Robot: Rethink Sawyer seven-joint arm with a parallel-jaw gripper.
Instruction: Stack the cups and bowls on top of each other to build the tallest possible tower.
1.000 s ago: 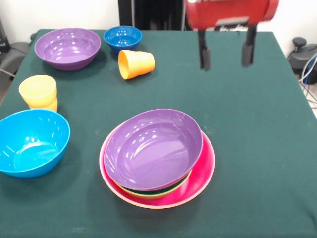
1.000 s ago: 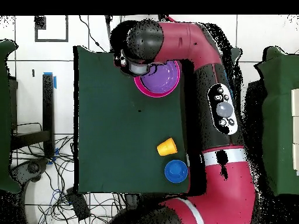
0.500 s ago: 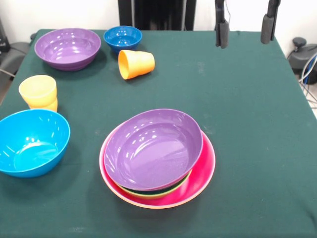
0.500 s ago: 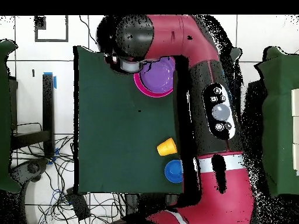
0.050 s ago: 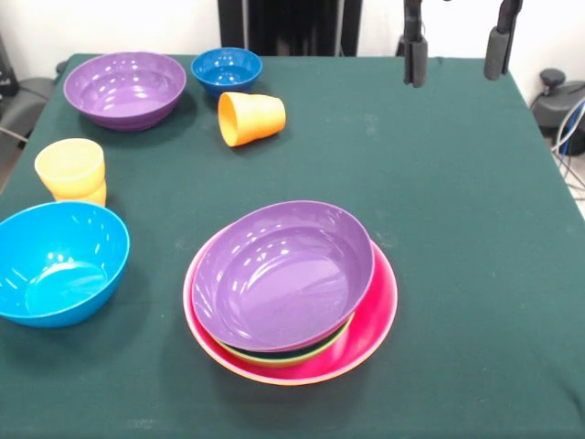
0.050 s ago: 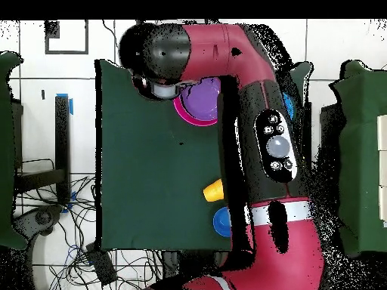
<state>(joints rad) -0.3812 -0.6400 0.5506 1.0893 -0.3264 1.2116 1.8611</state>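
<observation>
Dark green cloth covers the worktop (image 5: pixel 457 229), with a white wall behind it and a tiled floor with loose cables around it in the overhead view. The fingers (image 5: pixel 455 50) hang spread apart and empty high above the front of the worktop, holding nothing. The tower (image 5: pixel 291 291) sits below them and to the left: a purple bowl (image 5: pixel 281 273) tilted on top, green and dark rims peeking out under it, and a big pink plate (image 5: pixel 370 320) at the bottom. Far left of the fingers there's another purple bowl (image 5: pixel 125 88), a small dark blue bowl (image 5: pixel 227 69) and an orange cup (image 5: pixel 251 118) lying on its side. Further forward on the left are a yellow cup (image 5: pixel 71 170) and an empty light blue bowl (image 5: pixel 57 262). Everything is glossy round plastic.
</observation>
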